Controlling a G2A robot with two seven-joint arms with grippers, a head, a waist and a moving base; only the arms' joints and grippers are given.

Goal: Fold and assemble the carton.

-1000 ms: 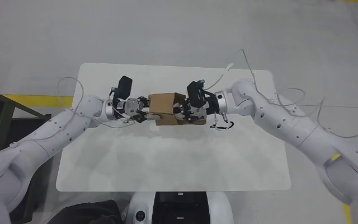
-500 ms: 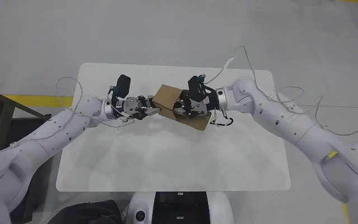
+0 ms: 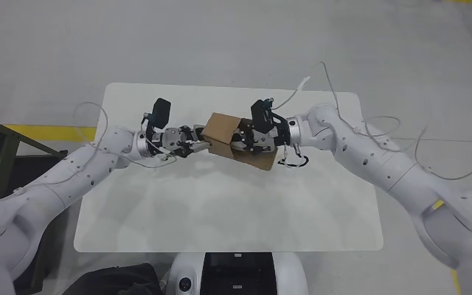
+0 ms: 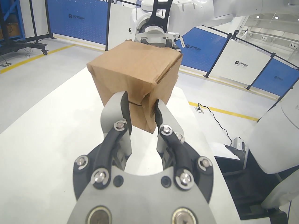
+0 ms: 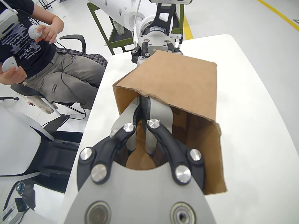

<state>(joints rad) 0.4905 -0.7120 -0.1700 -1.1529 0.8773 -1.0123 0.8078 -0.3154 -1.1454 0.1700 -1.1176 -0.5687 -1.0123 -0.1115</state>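
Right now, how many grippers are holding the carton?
2: the left gripper pinches a closed corner of the carton; the right gripper grips its open end's edge.

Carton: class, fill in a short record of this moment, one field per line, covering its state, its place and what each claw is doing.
Object: brown carton, one end closed, the other open
Place: held between the two claws, over the white table
Pose: askew to the table's edges in the top view
Left claw: shut on a corner of the closed end
Right claw: inside the open end, shut on a wall of the carton
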